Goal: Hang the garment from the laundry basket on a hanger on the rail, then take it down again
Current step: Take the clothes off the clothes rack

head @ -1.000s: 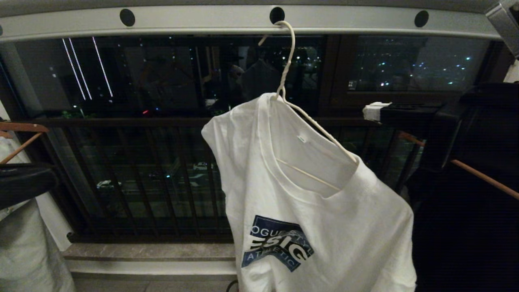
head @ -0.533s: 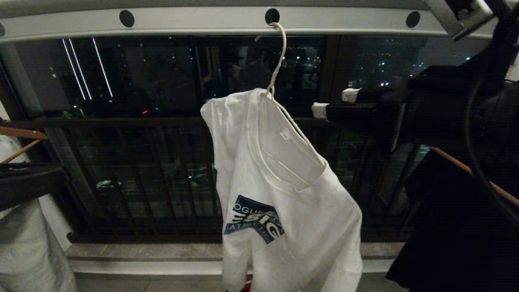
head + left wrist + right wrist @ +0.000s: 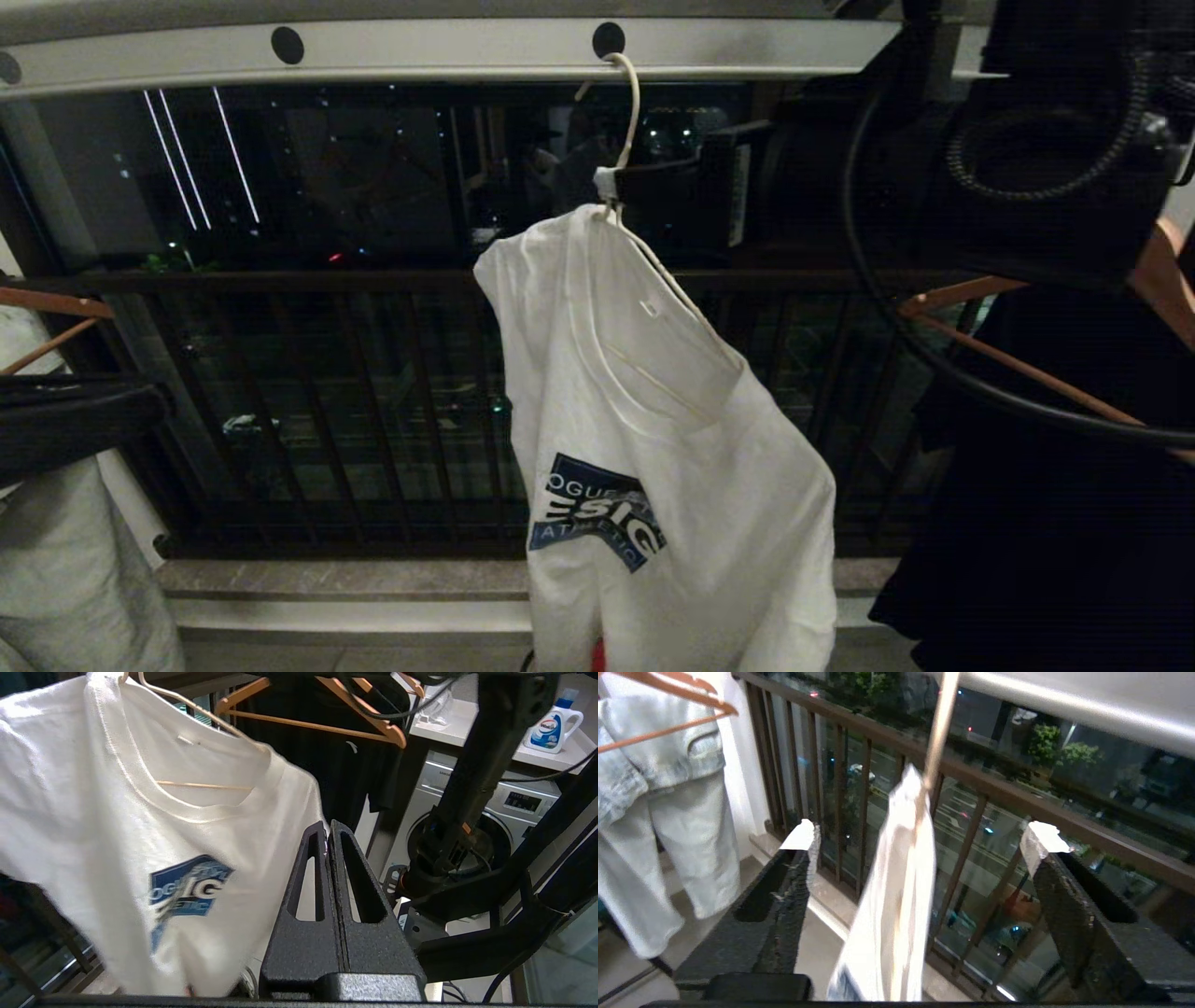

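White cotton, a short-sleeved T-shirt (image 3: 672, 448) with a blue chest logo (image 3: 597, 511), hangs on a thin white wire hanger (image 3: 627, 140) whose hook sits in one of the round dark holes of the pale grey rail (image 3: 420, 51), near the middle of the stretch of rail that shows. The shirt droops askew, one shoulder high by the twisted neck, the other sliding down the wire arm.

The right gripper (image 3: 609, 191) reaches in from the right end of the rail, level with the hanger's neck. Its fingers (image 3: 803, 835) stand wide apart, one either side of the neck and the bunched collar, and I see no contact with either. The left gripper (image 3: 329, 828) sits low and to the left side, fingers pressed together, holding nothing, well away from the shirt.

Behind the shirt runs a dark barred balcony railing (image 3: 373, 401) with city lights beyond. On the right hangs a black garment (image 3: 1046, 523) on a brown wooden hanger (image 3: 1018, 369); at the left edge pale clothes (image 3: 65, 560) hang too. A washing machine (image 3: 490, 812) and a detergent bottle (image 3: 553, 723) stand past the black garment.
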You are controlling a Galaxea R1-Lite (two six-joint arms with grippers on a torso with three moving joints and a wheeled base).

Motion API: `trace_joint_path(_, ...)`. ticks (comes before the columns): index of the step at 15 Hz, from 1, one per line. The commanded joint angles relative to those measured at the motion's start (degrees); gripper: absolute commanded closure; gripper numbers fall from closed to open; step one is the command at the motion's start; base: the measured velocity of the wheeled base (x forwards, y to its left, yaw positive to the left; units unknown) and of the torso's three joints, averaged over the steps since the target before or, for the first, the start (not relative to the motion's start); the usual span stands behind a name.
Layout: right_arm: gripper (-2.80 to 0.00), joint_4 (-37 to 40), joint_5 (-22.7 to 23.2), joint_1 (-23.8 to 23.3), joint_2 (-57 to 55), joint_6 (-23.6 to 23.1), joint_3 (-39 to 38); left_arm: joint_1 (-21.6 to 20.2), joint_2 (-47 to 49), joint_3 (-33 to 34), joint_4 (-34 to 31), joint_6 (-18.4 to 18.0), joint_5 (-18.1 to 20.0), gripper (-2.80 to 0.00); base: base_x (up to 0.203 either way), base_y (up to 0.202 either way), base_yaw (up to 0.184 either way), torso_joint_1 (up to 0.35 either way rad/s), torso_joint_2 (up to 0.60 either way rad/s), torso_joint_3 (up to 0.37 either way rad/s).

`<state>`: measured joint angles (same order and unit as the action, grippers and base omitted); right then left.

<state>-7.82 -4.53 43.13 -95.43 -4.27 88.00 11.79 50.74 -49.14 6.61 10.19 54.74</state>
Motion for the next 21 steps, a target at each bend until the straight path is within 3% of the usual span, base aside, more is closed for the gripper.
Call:
trace_joint_path(1,-2.8,0.9,-0.3,0.7,-5.7,0.0,4.7,0.0,0.2,0.0,0.1,0.0,0.3,0.0,0.0,0.0,0.0,0.0,0.0,0.0)
trace_joint_path(6,-2.8,1.1,-1.6,0.2,-12.8,-0.7,12.3,0.0,0.2,0.1,0.2,0.0,0.3,0.0,0.0,0.0,0.0,0.0,0.0,0.0)
trace_joint_path(7,0.0,1.1,-1.8,-0.3,-13.6,-1.0,13.8,0.0,0.2,0.1,0.2,0.0,0.3,0.0,0.0,0.0,0.0,0.0,0.0,0.0)
trace_joint_path(16,0.0,1.4,-2.0,-0.8,-13.3,-1.4,15.9,0.7,3.9,0.1,0.2,0.2,0.7,0.0,0.0,0.0,0.0,0.0,0.0,0.0)
trace_joint_path(19,0.0,2.5,-2.0,-0.8,-12.9,-1.4,15.8,6.6,6.5,0.8,0.3,0.7,0.3,0.0,0.0,0.0,0.0,0.0,0.0,0.0)
trace_joint_path(21,0.0,3.9,-2.0,-0.4,-12.7,-1.4,15.8,9.8,10.8,1.2,0.7,0.6,-2.0,0.0,0.0,0.0,0.0,0.0,0.0,0.0)
